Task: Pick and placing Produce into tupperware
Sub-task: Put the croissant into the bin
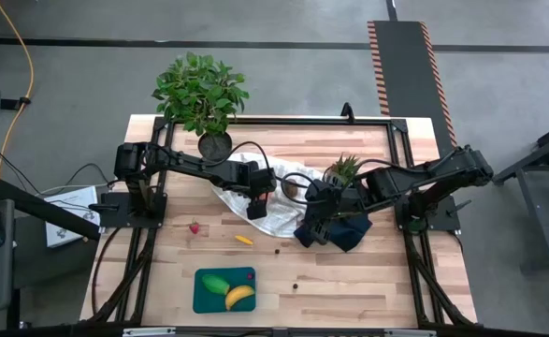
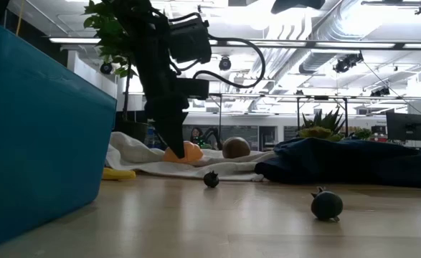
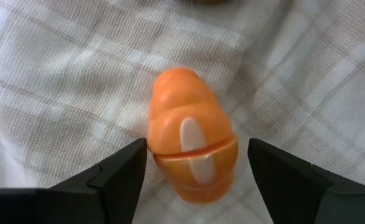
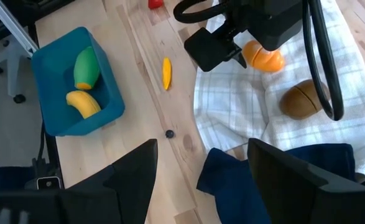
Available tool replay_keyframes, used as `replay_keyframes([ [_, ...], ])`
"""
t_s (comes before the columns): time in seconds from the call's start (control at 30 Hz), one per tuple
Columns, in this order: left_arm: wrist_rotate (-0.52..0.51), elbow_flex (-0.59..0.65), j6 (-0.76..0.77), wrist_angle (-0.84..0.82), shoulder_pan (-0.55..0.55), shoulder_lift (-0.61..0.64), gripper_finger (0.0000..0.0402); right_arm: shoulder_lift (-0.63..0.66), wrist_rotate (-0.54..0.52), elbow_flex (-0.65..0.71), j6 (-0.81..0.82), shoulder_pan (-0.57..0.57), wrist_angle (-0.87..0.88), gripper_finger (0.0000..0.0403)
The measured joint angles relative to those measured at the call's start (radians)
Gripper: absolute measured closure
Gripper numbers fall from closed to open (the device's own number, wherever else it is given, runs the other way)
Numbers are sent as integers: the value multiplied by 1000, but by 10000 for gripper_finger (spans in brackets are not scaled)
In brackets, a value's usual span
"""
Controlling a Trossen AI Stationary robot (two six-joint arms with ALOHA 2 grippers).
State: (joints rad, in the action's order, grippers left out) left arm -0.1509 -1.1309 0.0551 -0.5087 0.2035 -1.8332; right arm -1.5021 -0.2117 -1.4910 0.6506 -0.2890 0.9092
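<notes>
Left gripper [image 3: 194, 171]: fingers spread, astride orange piece [image 3: 191, 149] on white checked cloth [image 3: 58, 93], not yet pinching.
Risk: rounded piece may squirt out as jaws meet; soft cloth may snag a fingertip.
Right gripper [image 4: 201, 168]: spread, empty, waiting above navy cloth [image 1: 349, 229].
Tupperware [image 1: 204, 295] at bench's 7 o'clock holds banana [image 1: 240, 298], green piece [image 1: 215, 283].
Wooden bench [image 1: 386, 281]; potted plant [image 1: 199, 94] at 11 o'clock; lit workshop beyond.
</notes>
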Motion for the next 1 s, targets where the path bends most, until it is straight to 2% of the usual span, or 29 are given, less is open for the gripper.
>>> replay_keyframes([
  [0.43, 0, 0, 1, 8, 0, -35, 183, 0, -2, 0, -2, 0, 1, 162],
  [1.0, 0, -1, 1, 8, 0, -42, 182, 0, -15, 0, -3, -2, 7, 162],
])
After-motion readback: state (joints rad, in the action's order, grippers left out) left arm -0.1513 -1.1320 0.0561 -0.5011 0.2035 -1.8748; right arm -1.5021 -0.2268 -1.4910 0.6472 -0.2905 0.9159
